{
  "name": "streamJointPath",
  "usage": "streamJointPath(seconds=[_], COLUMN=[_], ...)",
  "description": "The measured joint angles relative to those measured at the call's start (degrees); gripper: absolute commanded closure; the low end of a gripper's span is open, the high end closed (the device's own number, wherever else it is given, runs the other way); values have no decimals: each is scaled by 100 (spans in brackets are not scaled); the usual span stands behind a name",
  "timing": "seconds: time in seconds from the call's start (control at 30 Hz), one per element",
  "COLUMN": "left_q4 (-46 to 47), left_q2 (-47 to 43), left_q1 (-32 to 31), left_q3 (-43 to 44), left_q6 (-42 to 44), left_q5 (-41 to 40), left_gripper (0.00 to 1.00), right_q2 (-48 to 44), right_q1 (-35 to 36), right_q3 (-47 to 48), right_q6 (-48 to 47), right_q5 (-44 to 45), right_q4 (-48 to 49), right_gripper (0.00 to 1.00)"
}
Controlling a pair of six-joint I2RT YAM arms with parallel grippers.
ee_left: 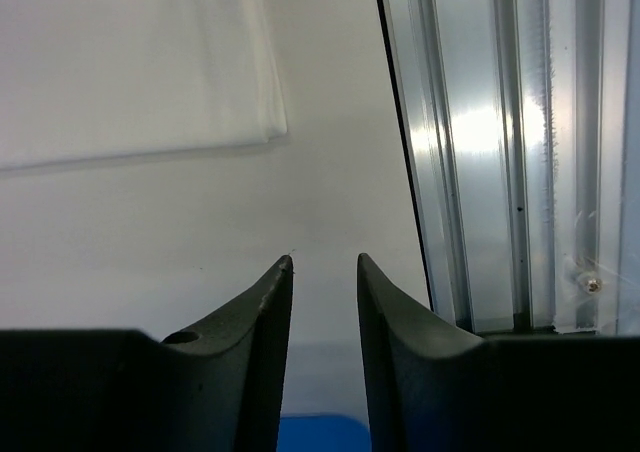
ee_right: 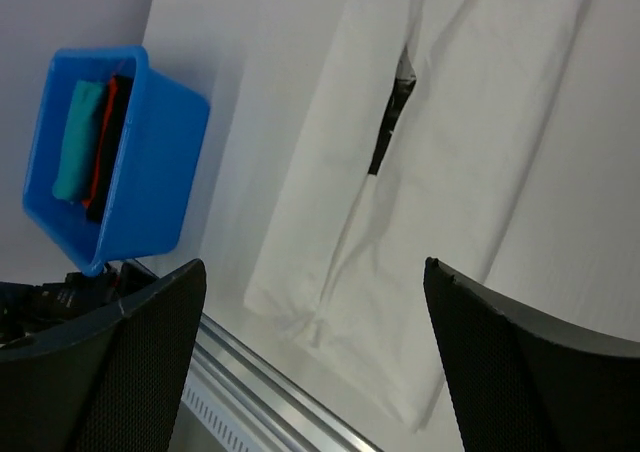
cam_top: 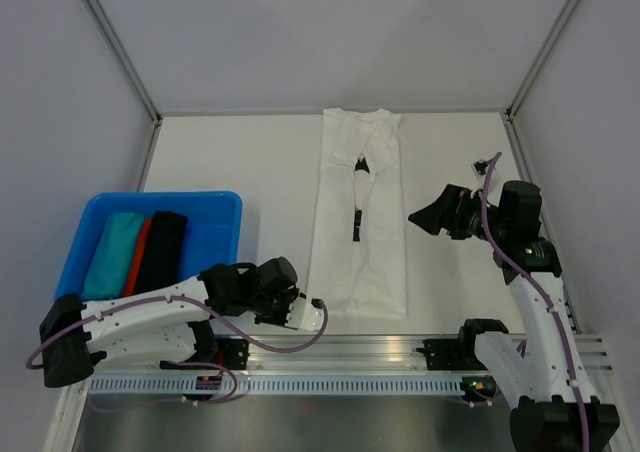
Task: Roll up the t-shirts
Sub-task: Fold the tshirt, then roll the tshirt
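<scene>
**A:** What does your overhead view give you that the wrist cameras don't?

**B:** Both arms at once. You see the white t-shirt (cam_top: 360,237) lying between the two sets of jaws. Its near left corner is just beside the left jaws. The right jaws hang off its right edge, apart from it.

**A:** And the wrists?

**B:** Only your left wrist view shows that gap: the fingertips (ee_left: 279,275) stand narrow with nothing between them. The shirt corner lies ahead and to their left, not touching. The aluminium rail (ee_left: 500,152) runs along their right. Your right wrist view shows the right jaws spread wide and empty, the shirt on the worktop (cam_top: 230,152) beyond them.

**A:** Count for me.

**B:** You have one white shirt, folded into a long strip, with two black marks (cam_top: 357,222) along its middle. One blue bin (cam_top: 215,204) sits to the left of the left jaws. It holds three rolls side by side: the teal roll (cam_top: 112,252), the red roll (cam_top: 141,250) and the black roll (cam_top: 163,247).
</scene>
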Motion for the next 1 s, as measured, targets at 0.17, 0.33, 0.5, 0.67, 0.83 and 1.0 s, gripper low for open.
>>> streamJointPath(seconds=[0.17,0.33,0.5,0.67,0.83,1.0], left_q4=[114,256,297,538,634,780], left_q2=[79,-739,-1639,-1565,-1421,-1335], left_q1=[-98,-109,-114,-114,-114,-114], left_q3=[-109,-391,-540,-765,-1368,-1515], left_q6=[391,1523,2052,2052,2164,2258], left_q5=[-221,-13,741,994,1003,977], left_gripper=[65,59,54,53,54,54], right_q2=[-1460,-1749,-1633,-1644,-1609,-1663], right_q1=[2,2,42,59,286,684], right_q3=[85,782,870,848,807,396], right_q6=[-352,-951,-1005,-1331,-2695,-4911], right_q5=[588,887,1233,1331,1773,2127], right_q4=[-1220,-546,162,35,-748,-1294], right_gripper=[2,2,2,18,29,34])
